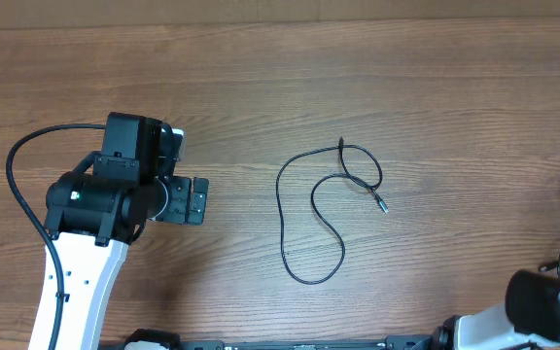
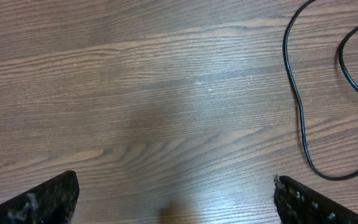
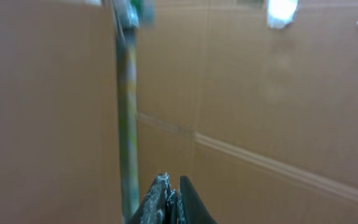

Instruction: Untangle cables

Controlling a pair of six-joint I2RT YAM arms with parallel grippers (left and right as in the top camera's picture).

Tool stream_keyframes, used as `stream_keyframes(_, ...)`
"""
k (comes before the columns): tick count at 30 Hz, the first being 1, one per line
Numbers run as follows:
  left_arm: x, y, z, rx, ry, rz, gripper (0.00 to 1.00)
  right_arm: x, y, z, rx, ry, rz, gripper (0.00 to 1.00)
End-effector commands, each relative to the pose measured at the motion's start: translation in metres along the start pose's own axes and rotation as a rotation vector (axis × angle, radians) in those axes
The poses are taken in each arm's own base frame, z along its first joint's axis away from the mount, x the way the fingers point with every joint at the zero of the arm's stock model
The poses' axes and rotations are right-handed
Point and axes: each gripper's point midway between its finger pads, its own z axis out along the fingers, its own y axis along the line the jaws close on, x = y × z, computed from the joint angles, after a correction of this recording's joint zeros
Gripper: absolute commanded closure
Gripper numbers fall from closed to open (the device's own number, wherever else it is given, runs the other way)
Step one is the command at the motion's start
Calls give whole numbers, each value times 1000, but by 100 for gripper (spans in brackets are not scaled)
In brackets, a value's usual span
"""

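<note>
Cable first: the thin black flexible cord with small plug ends (image 1: 279,199) lies mid-table on the brown wood-grain tabletop (image 1: 436,87); loose open loops, one crossing near its upper right part, both plugs free at that side; no tight knot that I can see.

Left gripper (image 1: 194,199) sits to the left of the cord, apart from it; its wrist view shows the jaws spread wide with bare wood between them and the cord's left loop (image 2: 299,102) off to the right, untouched.

Right gripper (image 3: 174,202) is closed with nothing between the fingers; its camera looks at a blurred tan surface, not the table; the arm is on the move at the bottom right corner.

Step, as I judge it: approach before a grasp; the cord is nearly laid out.

Next move calls for bringing the right pincer over the other cable at the right edge, lowering, pinching one strand, then drawing it away from the crossing; risk is dragging the whole cord instead.
</note>
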Motion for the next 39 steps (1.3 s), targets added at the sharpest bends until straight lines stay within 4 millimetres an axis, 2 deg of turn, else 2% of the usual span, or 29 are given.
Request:
stream_keyframes(1, -2, -1, -1, 9, -6, -7, 0, 54, 5, 50, -53, 146, 139, 96)
stream_keyframes(2, -2, -1, -1, 9, -6, -7, 0, 75, 3, 65, -47, 206, 148, 96)
stream_keyframes(6, -2, -1, -1, 9, -6, -7, 1, 134, -17, 96, 20, 349, 192, 96)
stream_keyframes(8, -2, -1, -1, 9, -6, -7, 0, 175, -30, 113, 40, 434, 203, 96)
stream_keyframes(10, -2, -1, -1, 9, -6, -7, 0, 212, -37, 123, 37, 510, 198, 96)
stream_keyframes(11, -2, -1, -1, 9, -6, -7, 0, 223, -39, 125, 37, 533, 196, 96)
stream_keyframes(12, -2, -1, -1, 9, -6, -7, 0, 246, -42, 127, 39, 578, 200, 96)
stream_keyframes(15, -2, -1, -1, 9, -6, -7, 0, 314, -58, 126, 118, 702, 251, 96)
stream_keyframes(16, -2, -1, -1, 9, -6, -7, 0, 326, -60, 125, 130, 724, 254, 96)
stream_keyframes(17, -2, -1, -1, 9, -6, -7, 0, 347, -63, 121, 145, 764, 241, 96)
stream_keyframes(20, -2, -1, -1, 9, -6, -7, 0, 393, -69, 108, 171, 850, 208, 96)
stream_keyframes(23, -2, -1, -1, 9, -6, -7, 0, 426, -74, 94, 189, 918, 182, 96)
stream_keyframes(24, -2, -1, -1, 9, -6, -7, 0, 432, -75, 91, 193, 932, 177, 93)
stream_keyframes(25, -2, -1, -1, 9, -6, -7, 0, 436, -76, 89, 195, 943, 173, 80)
stream_keyframes(26, -2, -1, -1, 9, -6, -7, 0, 440, -77, 87, 200, 954, 168, 55)
stream_keyframes(27, -2, -1, -1, 9, -6, -7, 0, 443, -79, 83, 207, 974, 162, 5)
stream_keyframes(28, -2, -1, -1, 9, -6, -7, 0, 444, -79, 80, 205, 984, 160, 0)
stream_keyframes(29, -2, -1, -1, 9, -6, -7, 0, 447, -72, 77, 151, 1015, 155, 0)
stream_keyframes(31, -2, -1, -1, 9, -6, -7, 0, 450, -36, 67, -96, 1084, 153, 0)
stream_keyframes(34, -2, -1, -1, 9, -6, -7, 0, 448, 2, 48, -380, 1143, 159, 0)
stream_keyframes(37, -2, -1, -1, 9, -6, -7, 0, 441, 18, 36, -519, 1147, 139, 0)
stream_keyframes(39, -2, -1, -1, 9, -6, -7, 0, 428, 26, 30, -595, 1119, 134, 0)
